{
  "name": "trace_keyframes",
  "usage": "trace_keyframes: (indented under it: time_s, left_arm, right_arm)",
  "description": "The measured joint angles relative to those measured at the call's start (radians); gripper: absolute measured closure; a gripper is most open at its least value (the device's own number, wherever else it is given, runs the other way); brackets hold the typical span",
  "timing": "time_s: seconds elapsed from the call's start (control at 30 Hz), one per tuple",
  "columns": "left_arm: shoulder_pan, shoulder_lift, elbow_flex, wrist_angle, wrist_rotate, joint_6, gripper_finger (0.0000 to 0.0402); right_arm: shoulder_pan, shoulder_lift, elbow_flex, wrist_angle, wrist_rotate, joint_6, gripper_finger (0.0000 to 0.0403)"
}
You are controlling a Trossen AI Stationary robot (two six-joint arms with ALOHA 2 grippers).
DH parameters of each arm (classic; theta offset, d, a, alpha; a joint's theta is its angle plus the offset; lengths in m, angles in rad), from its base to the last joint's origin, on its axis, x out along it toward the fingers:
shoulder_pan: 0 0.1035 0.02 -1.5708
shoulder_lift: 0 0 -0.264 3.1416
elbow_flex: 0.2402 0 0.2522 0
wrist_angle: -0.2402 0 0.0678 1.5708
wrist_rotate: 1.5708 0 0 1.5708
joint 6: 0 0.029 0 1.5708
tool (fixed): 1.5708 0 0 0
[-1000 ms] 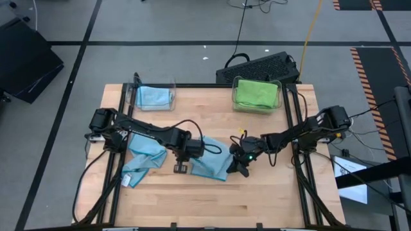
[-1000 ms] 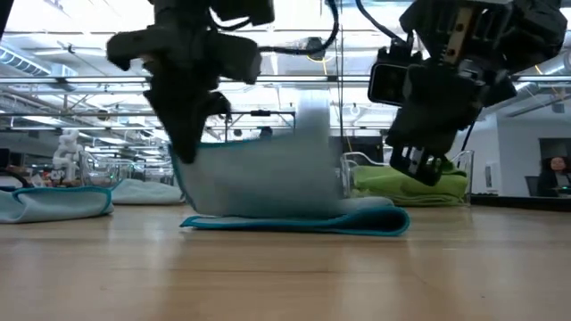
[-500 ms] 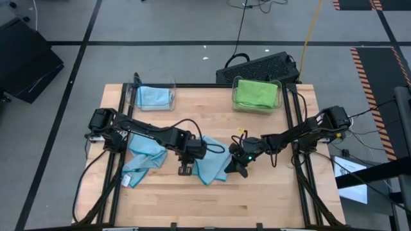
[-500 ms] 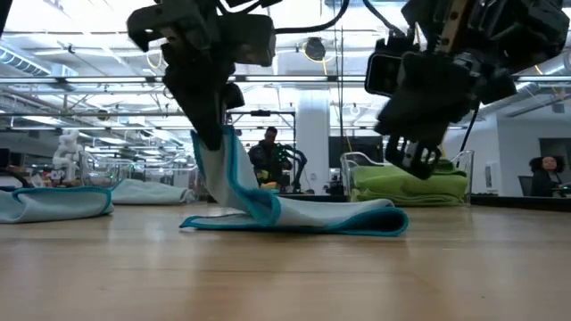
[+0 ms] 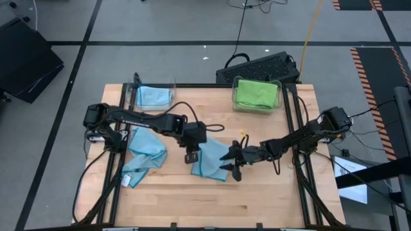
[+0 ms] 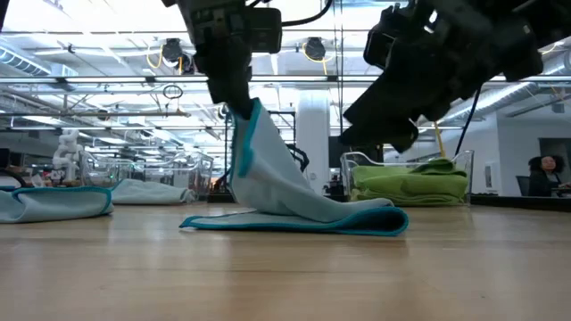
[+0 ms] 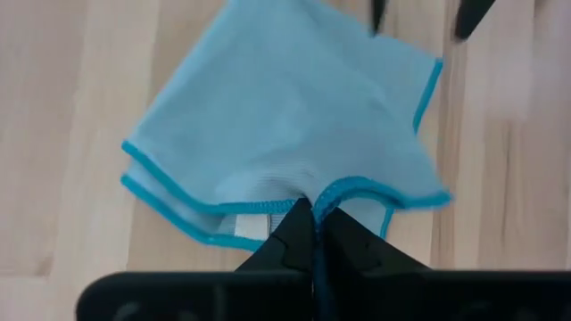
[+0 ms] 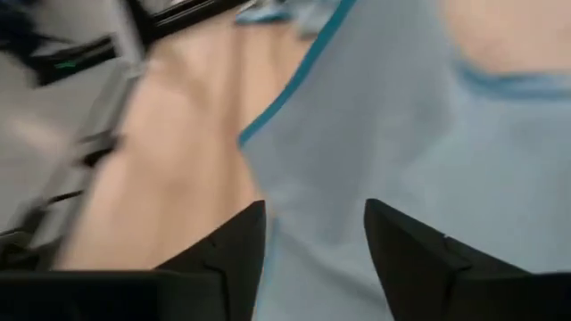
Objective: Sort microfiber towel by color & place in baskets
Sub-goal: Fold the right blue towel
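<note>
Blue towels (image 5: 209, 160) number three, green towel (image 5: 255, 92) one, baskets (image 5: 258, 97) two.

The left arm stretches from the table's left edge toward the middle, its left gripper (image 5: 191, 156) raised off the surface with fingers (image 7: 294, 234) pinched tight together on a fold of light blue cloth with a teal hem (image 7: 285, 134). The right arm reaches in low from the right side, and the right gripper (image 5: 232, 162) hangs with its two dark fingers (image 8: 406, 254) spread apart.

Blue towel (image 5: 210, 162) mid-table, one edge lifted; baskets (image 5: 154, 96) at far edge.
</note>
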Motion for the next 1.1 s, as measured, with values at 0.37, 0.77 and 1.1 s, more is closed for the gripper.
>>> trace_keyframes:
  time_s: [0.37, 0.77, 1.1]
  left_arm:
    - [0.055, 0.005, 0.000, 0.101, 0.004, -0.126, 0.0396]
    - [0.058, 0.005, 0.000, 0.093, -0.006, -0.167, 0.0392]
    - [0.051, 0.005, 0.000, 0.088, -0.008, -0.211, 0.0389]
  right_arm:
    - [0.017, 0.000, 0.003, 0.010, 0.008, -0.020, 0.0204]
    - [0.114, 0.122, 0.118, 0.068, 0.192, -0.261, 0.0197]
    - [0.112, 0.355, 0.401, -0.095, 0.395, -0.503, 0.0193]
